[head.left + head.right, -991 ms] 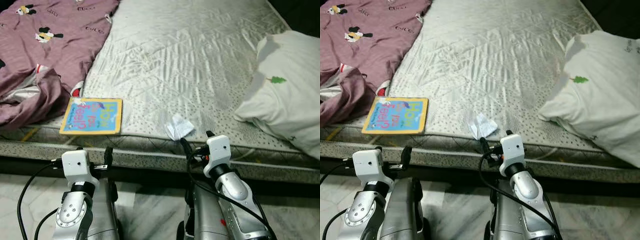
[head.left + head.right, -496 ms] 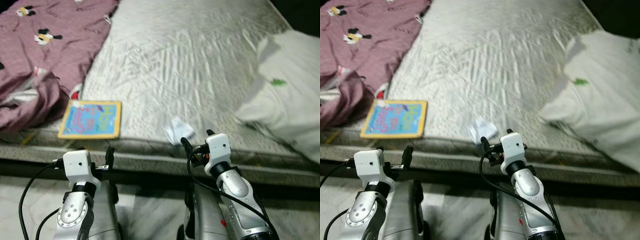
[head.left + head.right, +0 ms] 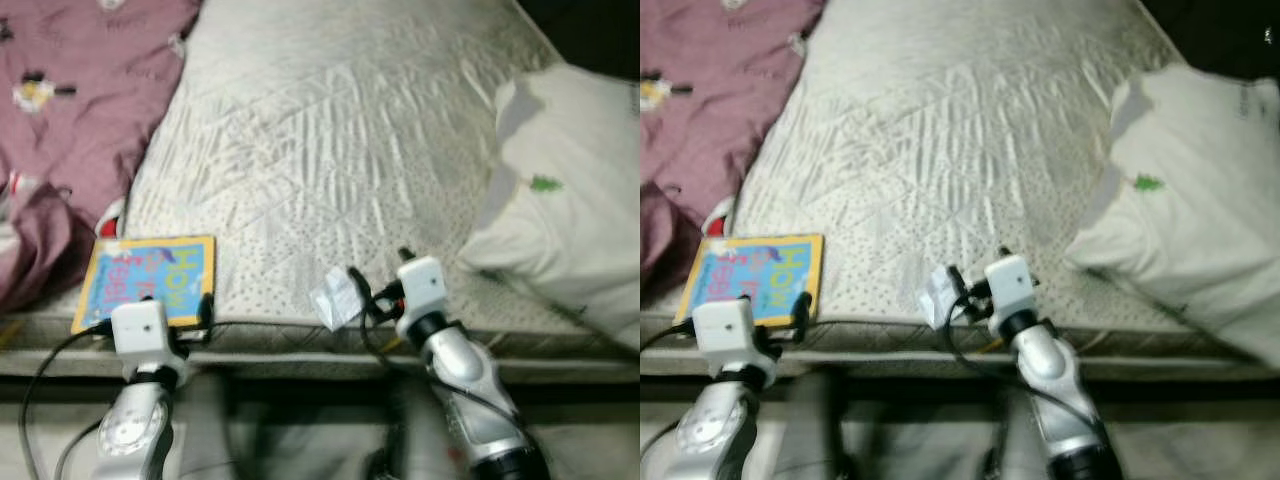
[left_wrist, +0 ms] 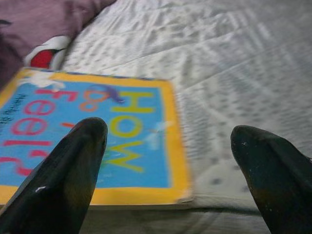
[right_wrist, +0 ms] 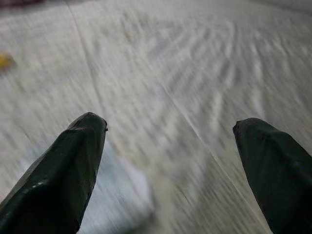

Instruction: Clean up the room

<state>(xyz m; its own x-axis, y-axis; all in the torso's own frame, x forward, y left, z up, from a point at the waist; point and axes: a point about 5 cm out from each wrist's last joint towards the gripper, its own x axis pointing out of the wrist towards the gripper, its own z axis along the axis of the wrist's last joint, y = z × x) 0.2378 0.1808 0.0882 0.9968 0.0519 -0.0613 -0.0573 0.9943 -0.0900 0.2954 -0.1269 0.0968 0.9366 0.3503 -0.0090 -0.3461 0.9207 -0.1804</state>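
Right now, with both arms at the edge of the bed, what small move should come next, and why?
Probably ease the right gripper left over the crumpled paper. Its jaws stand open, and the paper lies just to the left of them on the mattress near the edge.

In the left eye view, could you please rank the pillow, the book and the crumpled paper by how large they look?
1. pillow, by far the largest
2. book
3. crumpled paper, the smallest, lying at the mattress edge

Mattress (image 3: pixel 340 120) bears blanket (image 3: pixel 70 90), book (image 3: pixel 147 280), crumpled paper (image 3: pixel 337 298), pillow (image 3: pixel 570 200)
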